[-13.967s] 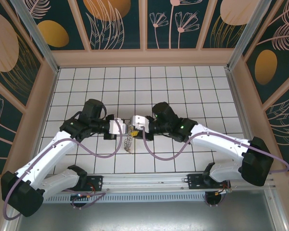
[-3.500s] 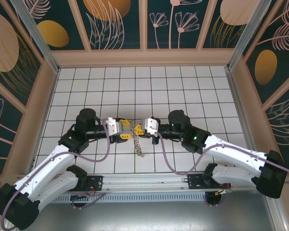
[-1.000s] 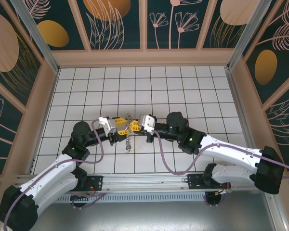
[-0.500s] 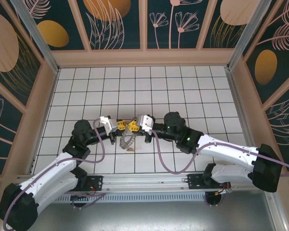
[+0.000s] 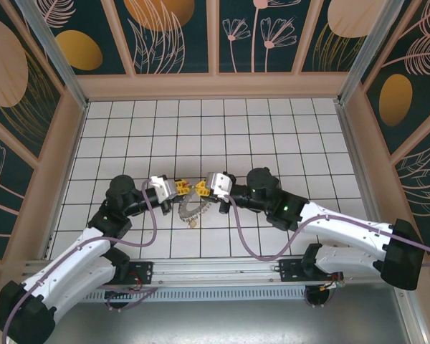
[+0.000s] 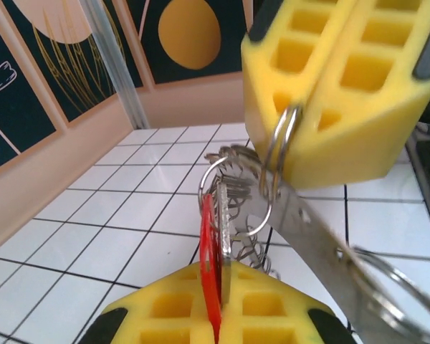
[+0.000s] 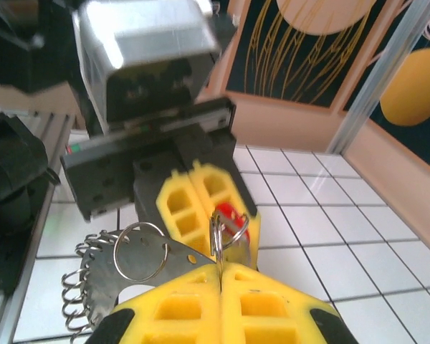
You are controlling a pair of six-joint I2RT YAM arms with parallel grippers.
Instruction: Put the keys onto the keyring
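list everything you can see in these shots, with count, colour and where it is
key: one, silvery with a red tag, pinched in the left end effector
keyring: one, flat grey metal, held well above the table between the two end effectors
small wire rings: several, silver, fringing the keyring's rim
table: one, white tiles with dark lines
wall panels: several, dark teal with orange and pink plant designs, around the table
arms: two, white with black joints, reaching in from the near edge
left end effector: one, yellow fingers, shut on the key's tag
right end effector: one, yellow fingers, shut on a ring of the keyring
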